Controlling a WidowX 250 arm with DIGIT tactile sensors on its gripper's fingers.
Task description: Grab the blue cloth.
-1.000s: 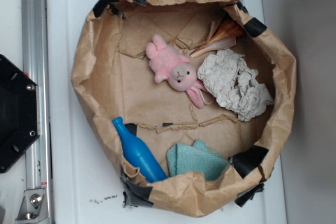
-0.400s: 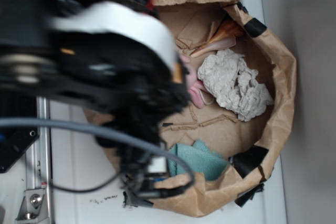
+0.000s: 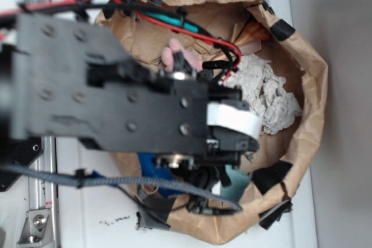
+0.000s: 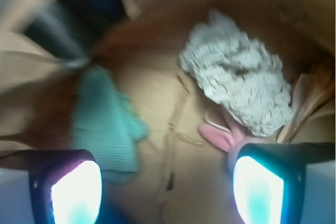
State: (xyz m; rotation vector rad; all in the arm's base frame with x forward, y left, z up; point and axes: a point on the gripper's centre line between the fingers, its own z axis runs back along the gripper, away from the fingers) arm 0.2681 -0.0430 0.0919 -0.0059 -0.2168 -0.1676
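Here the black robot arm (image 3: 116, 103) fills most of the exterior view, stretching from the left edge across the middle of the frame, with red, black and teal cables (image 3: 192, 24) looping over its top and a grey braided cable (image 3: 116, 179) trailing below it. Beneath it sits a round brown paper bag (image 3: 308, 85), patched with black tape on its rim, resting on a white surface (image 3: 87, 213). An off-white wrinkly cloth (image 3: 270, 94) lies at the right side of the bag's floor; in the wrist view it is at upper right of centre (image 4: 239, 82). The blue cloth (image 4: 105, 124) shows in the wrist view at middle left, lying crumpled on the paper floor just above the left fingertip; in the exterior view only a small teal patch (image 3: 235, 184) peeks out below the arm, near the bag's lower rim. A blue bottle (image 3: 154, 175) is mostly hidden under the arm. A pink plush bunny shows as its feet (image 3: 171, 53) above the arm, and a pink bit (image 4: 218, 135) in the wrist view. The gripper (image 4: 168, 187) has its two fingers spread wide apart at the bottom corners, holding nothing.
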